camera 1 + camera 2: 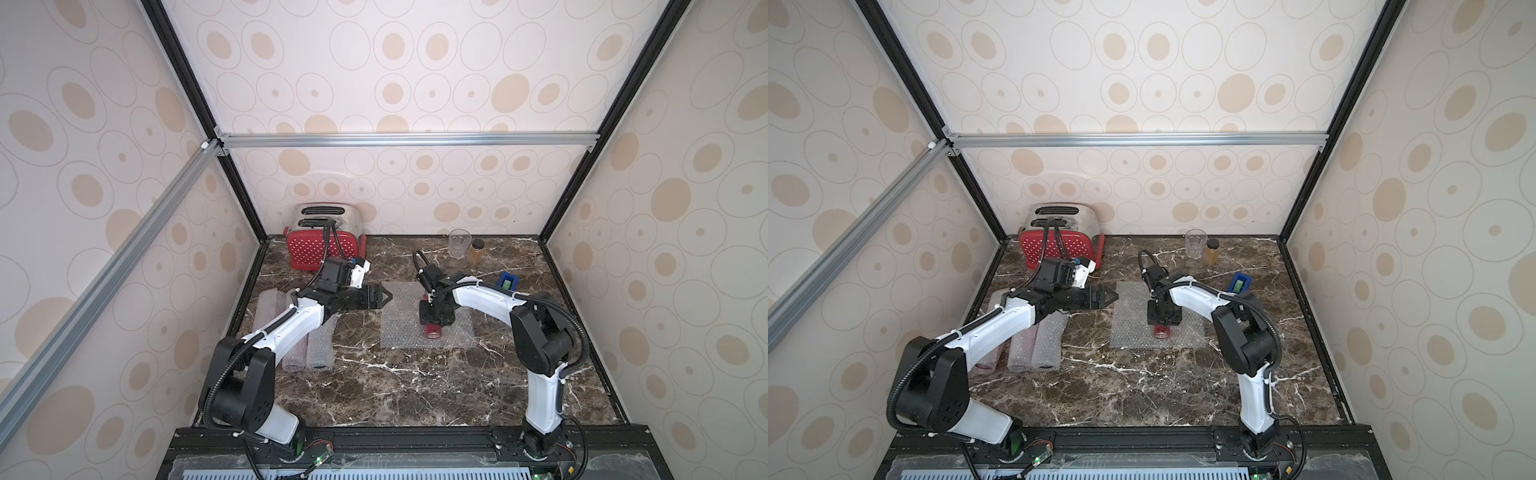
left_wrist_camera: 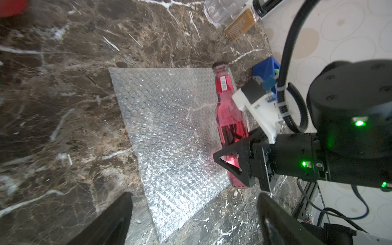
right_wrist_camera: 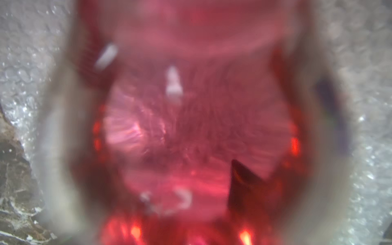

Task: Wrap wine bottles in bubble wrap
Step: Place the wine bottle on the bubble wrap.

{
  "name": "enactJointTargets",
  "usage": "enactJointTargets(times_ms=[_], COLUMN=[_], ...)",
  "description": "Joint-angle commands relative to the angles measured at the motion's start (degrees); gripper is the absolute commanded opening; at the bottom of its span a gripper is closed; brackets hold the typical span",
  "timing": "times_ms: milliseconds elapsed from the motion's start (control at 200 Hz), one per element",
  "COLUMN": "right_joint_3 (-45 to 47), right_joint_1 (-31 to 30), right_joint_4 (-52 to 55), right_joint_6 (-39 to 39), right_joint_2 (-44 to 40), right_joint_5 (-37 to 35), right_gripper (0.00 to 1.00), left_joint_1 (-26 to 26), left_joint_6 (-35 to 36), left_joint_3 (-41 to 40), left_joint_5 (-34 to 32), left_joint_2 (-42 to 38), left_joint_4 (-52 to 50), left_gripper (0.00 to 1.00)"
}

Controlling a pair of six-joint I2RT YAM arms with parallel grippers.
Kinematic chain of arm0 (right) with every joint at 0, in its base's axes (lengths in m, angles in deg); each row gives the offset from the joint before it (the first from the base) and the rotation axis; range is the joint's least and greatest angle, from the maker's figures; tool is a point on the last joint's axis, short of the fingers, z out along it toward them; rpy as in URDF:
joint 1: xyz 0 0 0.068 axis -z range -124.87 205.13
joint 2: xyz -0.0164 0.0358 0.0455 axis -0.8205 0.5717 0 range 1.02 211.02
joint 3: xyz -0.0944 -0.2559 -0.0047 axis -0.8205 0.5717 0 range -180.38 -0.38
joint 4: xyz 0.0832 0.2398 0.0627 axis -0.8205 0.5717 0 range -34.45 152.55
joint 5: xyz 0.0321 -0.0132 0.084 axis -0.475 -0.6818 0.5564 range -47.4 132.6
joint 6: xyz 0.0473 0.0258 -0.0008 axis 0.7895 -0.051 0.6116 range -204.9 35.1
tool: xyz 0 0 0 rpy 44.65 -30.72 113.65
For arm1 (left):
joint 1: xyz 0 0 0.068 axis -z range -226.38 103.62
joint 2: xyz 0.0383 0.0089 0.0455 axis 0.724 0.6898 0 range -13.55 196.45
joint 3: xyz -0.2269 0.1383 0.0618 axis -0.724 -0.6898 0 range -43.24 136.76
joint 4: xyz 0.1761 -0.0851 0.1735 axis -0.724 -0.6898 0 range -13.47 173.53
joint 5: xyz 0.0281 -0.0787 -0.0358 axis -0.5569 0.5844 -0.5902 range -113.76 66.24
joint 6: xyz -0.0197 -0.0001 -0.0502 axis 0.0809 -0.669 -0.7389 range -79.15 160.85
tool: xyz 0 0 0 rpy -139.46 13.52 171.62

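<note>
A wine bottle with red liquid and a dark cap lies on its side across the middle of a flat sheet of bubble wrap; both top views show them mid-table. My right gripper reaches down over the bottle's lower body and is shut on it; the blurred red glass fills the right wrist view. My left gripper stands open just left of the sheet, holding nothing. Three rolls of bubble wrap lie at the left under my left arm, one showing red inside.
A red and steel toaster stands at the back left. A clear drinking glass and an amber jar stand at the back, with a blue tape dispenser to the right of the sheet. Patterned walls enclose the marble table.
</note>
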Motion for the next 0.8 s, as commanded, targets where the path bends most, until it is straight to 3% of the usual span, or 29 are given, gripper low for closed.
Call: enactJointTargets(times_ms=[0, 135, 326, 436, 797], right_joint_3=[-2.8, -2.7, -3.6, -3.6, -3.4], right_joint_1=[-0.3, -0.2, -0.8, -1.0, -1.7], right_joint_4=[1.2, 1.1, 1.9, 2.5, 3.4], right_joint_6=[0.8, 1.0, 1.0, 1.0, 1.5], right_joint_2=[0.9, 1.9, 3.2, 2.8, 1.1], right_joint_5=[0.8, 1.1, 1.1, 0.8, 0.3], right_gripper=[0.09, 0.17, 0.42, 0.52, 0.63], left_joint_1=[1.6, 1.8, 1.9, 2.2, 4.6], left_joint_6=[1.3, 0.1, -5.2, -7.1, -7.4], left_joint_3=[2.6, 3.9, 5.3, 5.2, 7.4], left_joint_5=[-1.7, -3.3, -3.4, -3.8, -6.6], left_joint_2=[1.5, 4.4, 8.6, 10.5, 17.1], left_joint_4=[0.8, -0.4, -0.1, 0.9, -1.2], left_gripper=[0.85, 0.81, 0.74, 0.69, 0.50])
